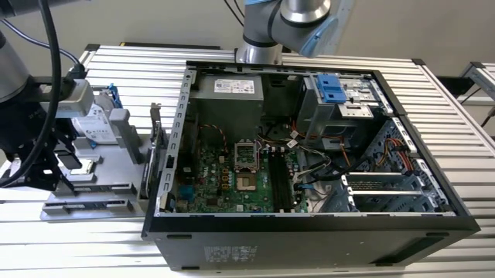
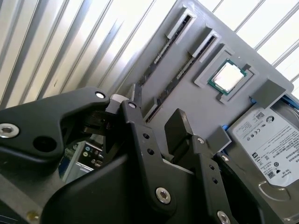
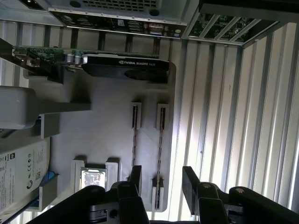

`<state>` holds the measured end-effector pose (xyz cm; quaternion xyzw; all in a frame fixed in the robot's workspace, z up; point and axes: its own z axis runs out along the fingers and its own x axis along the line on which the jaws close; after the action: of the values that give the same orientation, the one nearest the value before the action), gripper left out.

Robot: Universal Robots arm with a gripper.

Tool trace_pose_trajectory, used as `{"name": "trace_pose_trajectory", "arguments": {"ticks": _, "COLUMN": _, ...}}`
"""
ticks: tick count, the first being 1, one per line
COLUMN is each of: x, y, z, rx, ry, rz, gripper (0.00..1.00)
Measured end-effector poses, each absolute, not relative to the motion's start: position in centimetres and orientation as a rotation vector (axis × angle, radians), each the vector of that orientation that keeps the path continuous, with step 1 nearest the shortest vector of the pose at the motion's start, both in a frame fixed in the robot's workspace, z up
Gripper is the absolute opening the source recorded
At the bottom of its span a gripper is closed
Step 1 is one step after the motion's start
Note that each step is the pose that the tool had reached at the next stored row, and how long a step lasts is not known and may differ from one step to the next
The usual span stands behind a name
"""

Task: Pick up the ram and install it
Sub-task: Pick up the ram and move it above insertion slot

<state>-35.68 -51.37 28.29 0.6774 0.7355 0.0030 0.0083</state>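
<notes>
1. Closest to the lens in both wrist views is the gripper (image 3: 162, 171) (image 2: 153, 112). Its two black fingers (image 3: 189, 179) (image 2: 180, 128) are spread well apart and have hold of nothing.
2. Under the fingers lies a grey tray (image 3: 103, 121) (image 2: 198, 105) with two long narrow slots side by side.
3. A ram stick (image 3: 160, 144) (image 2: 187, 63) stands on edge in one slot, showing as a thin dark strip. In the first wrist view it runs into the gap between the fingers, but I cannot tell whether either finger touches it.
4. The other ram stick (image 3: 134, 140) (image 2: 163, 51) stands on edge in the neighbouring slot, in line with one finger.
5. Just beside the slots a square silver processor chip (image 3: 92, 177) (image 2: 230, 76) sits in its own recess in the tray.
6. A hard drive (image 3: 21, 172) (image 2: 268, 149) with a white label lies past the chip.
7. A black graphics card (image 3: 124, 65) stands on edge along the side of the tray nearest the computer.
8. In the exterior view the gripper (image 1: 46, 174) hangs over the tray (image 1: 108, 174) at the exterior view's left, beside the open computer case (image 1: 309, 237).
9. Inside the case the green motherboard (image 1: 224, 185) lies flat, with long black slots (image 1: 282, 182) near its middle.
10. Tray and case both rest on a ribbed metal table (image 1: 433, 104).
</notes>
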Motion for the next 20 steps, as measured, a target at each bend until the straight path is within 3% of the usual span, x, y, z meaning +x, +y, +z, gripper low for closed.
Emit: {"name": "trace_pose_trajectory", "arguments": {"ticks": 20, "x": -35.7, "y": -51.4, "z": 26.8, "rx": 2.117, "ry": 2.299, "rz": 0.010, "gripper": 1.00}}
